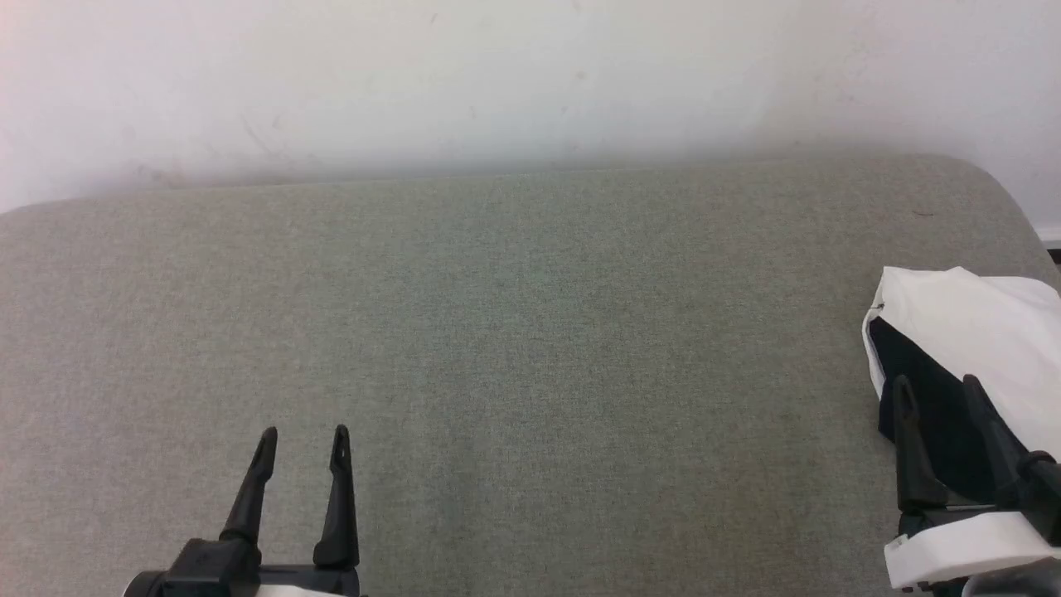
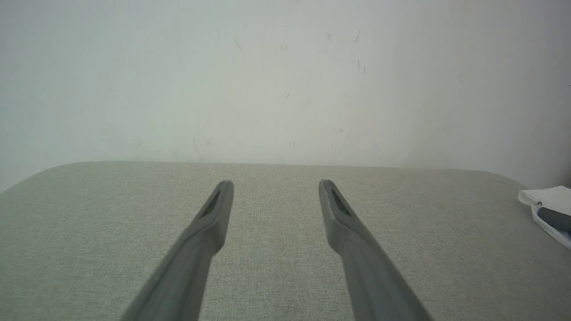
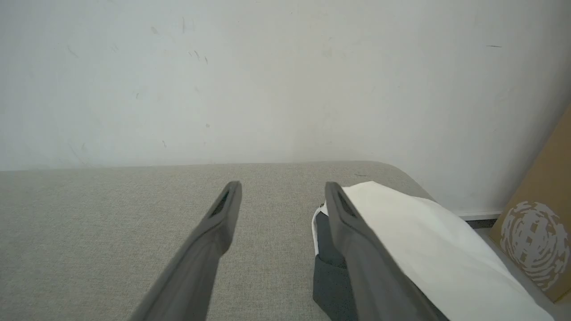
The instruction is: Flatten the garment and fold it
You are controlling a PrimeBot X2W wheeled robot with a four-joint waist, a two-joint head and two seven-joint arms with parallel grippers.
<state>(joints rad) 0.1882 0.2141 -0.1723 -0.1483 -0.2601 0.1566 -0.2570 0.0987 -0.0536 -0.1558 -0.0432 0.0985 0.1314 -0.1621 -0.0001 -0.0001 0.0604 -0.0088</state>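
The garment (image 1: 970,332) lies folded into a compact bundle at the right end of the grey-green upholstered surface (image 1: 530,332), white on top with a black part along its near left side. The same bundle shows in the right wrist view as the garment (image 3: 428,240) and at the far right of the left wrist view (image 2: 551,209). My right gripper (image 1: 937,385) hovers open over the black part, nothing between its fingers (image 3: 223,214). My left gripper (image 1: 303,435) stands open at the lower left, far from the bundle, fingers (image 2: 332,203) apart over bare fabric. The chest print is hidden.
A pale wall (image 1: 530,75) rises right behind the surface. A brown cardboard box (image 3: 539,223) with a white pattern leans beside the surface's right end, on the floor. Bare fabric stretches across the middle and left.
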